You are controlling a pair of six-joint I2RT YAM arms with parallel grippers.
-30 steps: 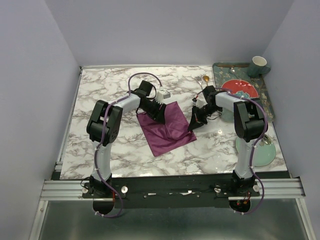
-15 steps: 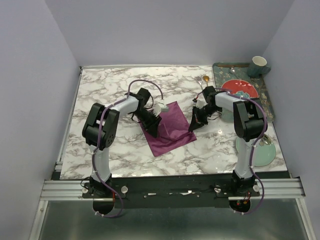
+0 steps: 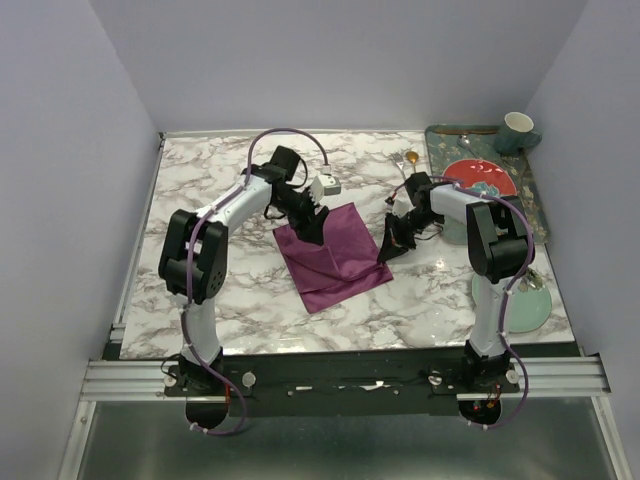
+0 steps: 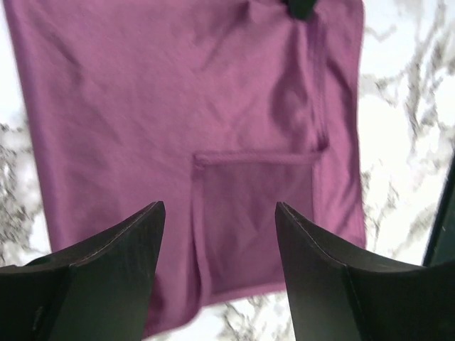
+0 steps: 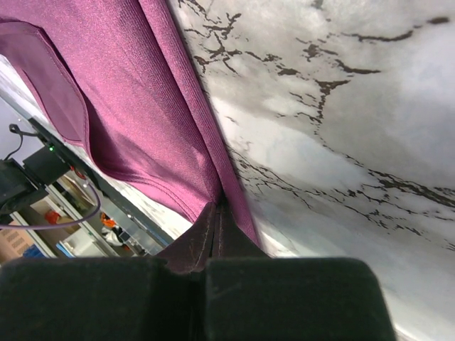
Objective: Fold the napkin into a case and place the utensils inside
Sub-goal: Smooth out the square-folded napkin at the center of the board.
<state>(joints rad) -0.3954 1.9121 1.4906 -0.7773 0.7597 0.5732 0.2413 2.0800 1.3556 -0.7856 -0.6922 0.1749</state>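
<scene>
The plum-purple napkin [image 3: 335,255] lies flat on the marble as a tilted square, with a small flap folded over near one edge [image 4: 252,206]. My left gripper [image 3: 312,228] hovers open over the cloth's far-left part. In the left wrist view its fingers [image 4: 219,207] stand wide apart with only cloth [image 4: 178,106] below them. My right gripper [image 3: 385,250] is shut on the napkin's right edge, and the hem [image 5: 142,92] is pinched between its tips [image 5: 219,202]. A small gold utensil [image 3: 409,158] lies on the table behind the right arm. I cannot make out the fork.
A teal tray [image 3: 535,205] at the far right carries a red plate [image 3: 480,176] and a green mug [image 3: 518,130]. A pale green plate [image 3: 530,305] sits at the near right, beside the right arm's base. Walls close in the table on three sides.
The left gripper dipped toward the napkin's near-left side, then drew back to the far-left part with its jaws wider apart. The right gripper kept its pinch and stayed put.
</scene>
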